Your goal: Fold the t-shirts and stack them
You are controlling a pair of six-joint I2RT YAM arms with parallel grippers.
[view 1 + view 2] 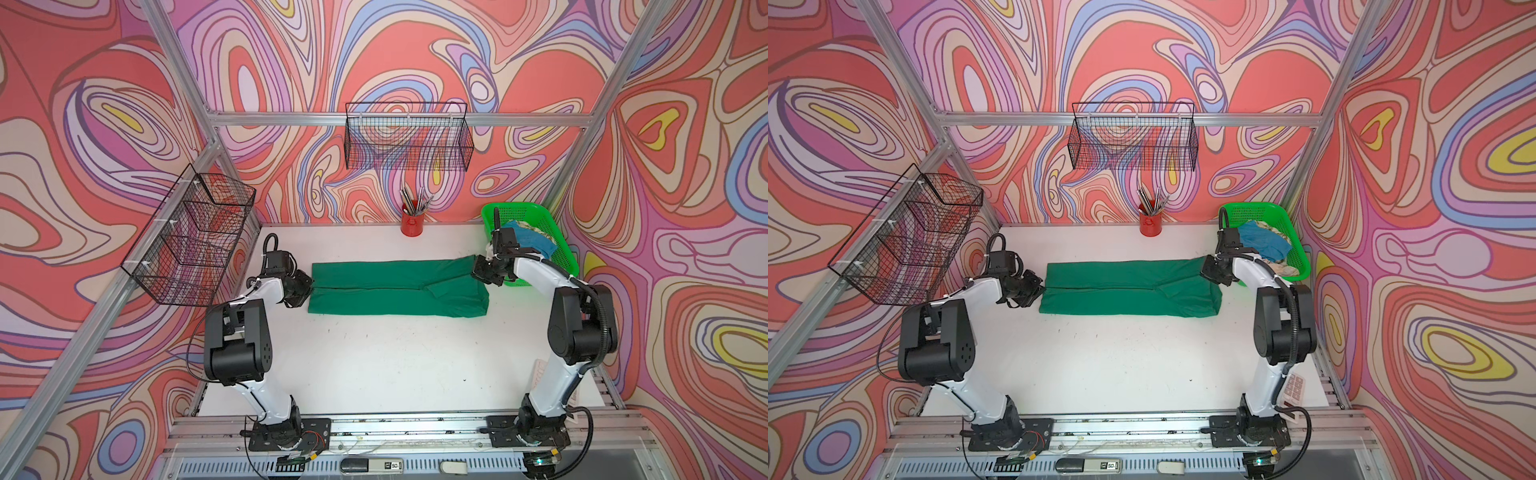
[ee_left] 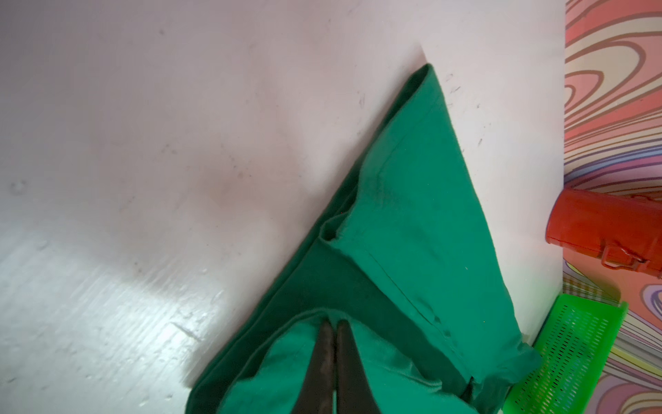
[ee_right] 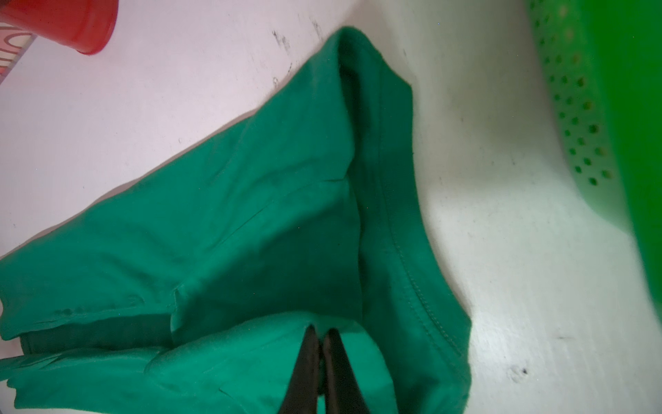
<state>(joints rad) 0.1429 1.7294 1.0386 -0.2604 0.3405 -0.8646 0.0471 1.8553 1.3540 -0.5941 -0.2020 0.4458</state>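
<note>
Left claw: the jaws were drawn tight together, pinching a fold of the green tee between the tips. In a top view the left claw sat at the left end of the green tee, about midway along that short edge and low over the table.

Right claw: the jaws were likewise closed, nipping a fold of the green tee close to its stitched edge. In a top view the right claw held the far right corner of the green tee, and the cloth there rose slightly toward the tips.

Green tee: it was folded lengthwise into a long band lying flat across the middle of the table, stretched from one claw to the other. A seam ran down its length, and a sleeve was tucked in toward the right end.

Basket: bright green plastic mesh, standing in the far right corner of the table, just behind the right arm. It held a blue tee, bunched up, and beneath it a cream patterned tee, crumpled. The right end of the green tee lay near the basket; contact could not be determined.

Red cup: it stood upright at the back edge of the table, well apart from the green tee, with pens standing in it.

Wire racks: one hung on the back wall and one on the left wall.
</note>
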